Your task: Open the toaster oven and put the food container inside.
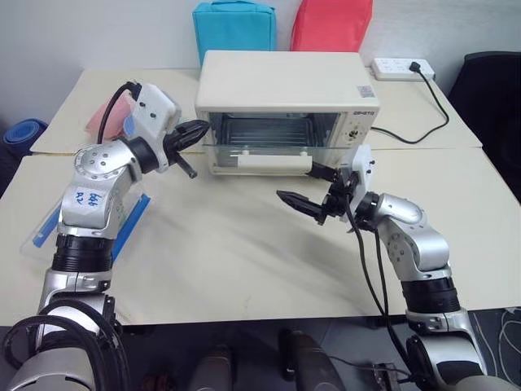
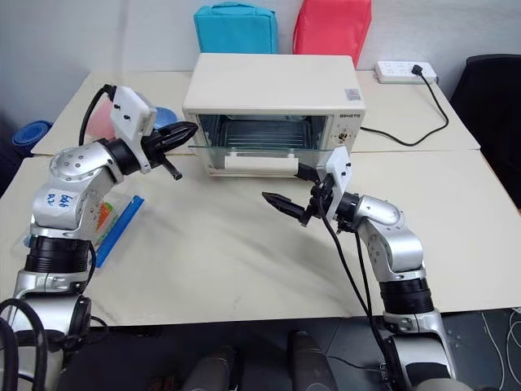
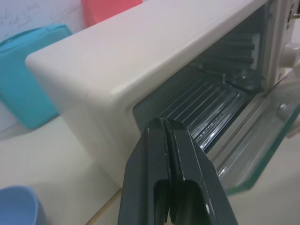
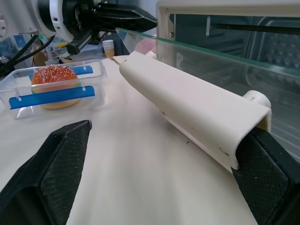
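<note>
Landmark for these notes: the toaster oven [image 1: 285, 102], cream-white, standing mid-table with its front toward you

Nearest you, well out from the oven's front and off to its left side, the food container [image 4: 54, 89] lies flat on the table [image 1: 244, 261]. Clear box, blue side clips, sesame-bun burger visible through the wall. In your head views your left arm covers most of it; a blue clip edge shows beside the forearm. It sits outside the oven, touched by neither gripper

Next out, your right gripper [image 1: 313, 191] hovers at the oven's door handle [image 1: 275, 164], toward the handle's right end. Its fingers are spread wide with the end of the handle between them. In the right wrist view one finger lies close under the white bar handle's end, the other stands well apart over bare table; whether the near finger actually touches the handle you cannot tell

The oven's glass door [image 3: 262, 140] is swung partway down, tilted outward from the top, with the wire rack and ribbed floor of the cavity [image 1: 269, 130] showing behind it. Cavity holds no box

Your left gripper [image 1: 189, 138] is level with the oven's front left corner, just beside it, tips pointing toward the door opening. Its two fingers are pressed together, gripping nothing

Beyond the oven: a blue bag [image 1: 234, 28] and a red bag [image 1: 331, 24] stand against the wall behind it; a white power strip [image 1: 403, 68] lies behind its right side, cable trailing to the oven
</note>
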`<state>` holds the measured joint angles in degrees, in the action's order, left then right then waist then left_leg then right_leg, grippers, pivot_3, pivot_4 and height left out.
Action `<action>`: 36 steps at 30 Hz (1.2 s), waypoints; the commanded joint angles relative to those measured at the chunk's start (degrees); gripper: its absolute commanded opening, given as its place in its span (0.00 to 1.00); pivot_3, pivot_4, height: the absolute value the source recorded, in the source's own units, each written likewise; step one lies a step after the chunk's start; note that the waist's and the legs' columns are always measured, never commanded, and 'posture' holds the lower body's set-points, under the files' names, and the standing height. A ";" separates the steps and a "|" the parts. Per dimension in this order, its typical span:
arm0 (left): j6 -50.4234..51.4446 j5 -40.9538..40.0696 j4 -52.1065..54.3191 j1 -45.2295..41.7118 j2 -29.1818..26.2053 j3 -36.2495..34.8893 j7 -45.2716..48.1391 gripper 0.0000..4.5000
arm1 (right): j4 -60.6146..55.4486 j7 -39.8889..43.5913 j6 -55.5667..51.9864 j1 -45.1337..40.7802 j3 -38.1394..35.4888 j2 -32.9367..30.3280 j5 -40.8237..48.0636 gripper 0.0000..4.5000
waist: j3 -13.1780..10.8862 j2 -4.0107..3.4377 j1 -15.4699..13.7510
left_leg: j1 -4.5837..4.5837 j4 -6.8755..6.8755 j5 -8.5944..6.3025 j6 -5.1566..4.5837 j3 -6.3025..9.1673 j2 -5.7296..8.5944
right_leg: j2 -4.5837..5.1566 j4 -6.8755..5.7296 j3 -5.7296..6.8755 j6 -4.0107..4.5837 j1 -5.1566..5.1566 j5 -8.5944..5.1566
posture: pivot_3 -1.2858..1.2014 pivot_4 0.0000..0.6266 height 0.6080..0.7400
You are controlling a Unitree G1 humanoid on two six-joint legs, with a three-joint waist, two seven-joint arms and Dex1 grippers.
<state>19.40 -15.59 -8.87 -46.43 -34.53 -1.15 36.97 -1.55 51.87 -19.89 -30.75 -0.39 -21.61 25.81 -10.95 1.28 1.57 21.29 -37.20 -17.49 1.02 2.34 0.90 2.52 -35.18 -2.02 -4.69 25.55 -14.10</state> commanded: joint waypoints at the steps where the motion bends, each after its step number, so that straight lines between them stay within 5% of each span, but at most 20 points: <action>1: -1.50 -0.14 -0.07 -1.03 0.86 -0.14 2.12 0.01 | -4.26 -0.58 0.30 1.07 -0.89 -0.53 1.20 1.00 | 0.00 0.00 0.06 | 0.00 0.00 0.00 0.00 -0.01 0.00 | 0.00 -0.01 -0.01 0.00 0.00 0.00 | 0.52 0.24 1.00; 12: 0.56 -1.14 9.31 7.80 -0.34 1.58 10.36 0.01 | -13.55 -2.83 -5.33 13.57 -8.87 -10.47 3.95 1.00 | 0.00 0.00 -0.22 | 0.02 -0.04 -0.02 -0.04 0.00 0.03 | 0.04 -0.02 -0.03 -0.01 -0.02 0.00 | 0.52 0.24 1.00; 20: 4.56 -0.17 16.95 16.41 -0.99 3.07 10.44 0.01 | -25.15 5.05 -14.63 27.20 -17.71 -22.09 17.06 1.00 | -0.02 0.04 0.05 | -0.16 -0.20 0.02 -0.10 -0.11 0.02 | -0.03 -0.06 -0.14 -0.02 -0.13 0.01 | 0.52 0.24 1.00; 30: 10.19 6.84 20.92 21.99 2.55 7.59 1.62 0.01 | -25.63 7.51 -15.53 15.86 -12.66 -25.52 19.66 1.00 | -0.08 0.15 0.01 | -0.88 -0.34 0.11 -0.26 -0.17 -0.01 | -0.36 0.14 -0.20 -0.01 -1.02 -0.01 | 0.52 0.24 1.00; 36: 20.34 0.01 31.55 27.72 3.66 -1.40 -1.98 0.01 | -23.24 8.47 -15.61 6.58 -8.63 -23.83 20.79 1.00 | -0.08 0.15 -0.04 | -0.80 -0.11 0.04 -0.21 0.07 -0.04 | -0.05 0.16 -0.16 -0.02 -0.90 -0.01 | 0.52 0.24 1.00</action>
<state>37.08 -12.00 17.47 -19.29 -31.37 2.41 36.22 -24.82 59.63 -36.18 -22.93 -8.87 -45.86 45.74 -11.03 1.43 1.53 20.52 -37.31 -17.47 0.83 2.45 0.85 2.50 -34.97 -2.19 -4.70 24.66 -14.11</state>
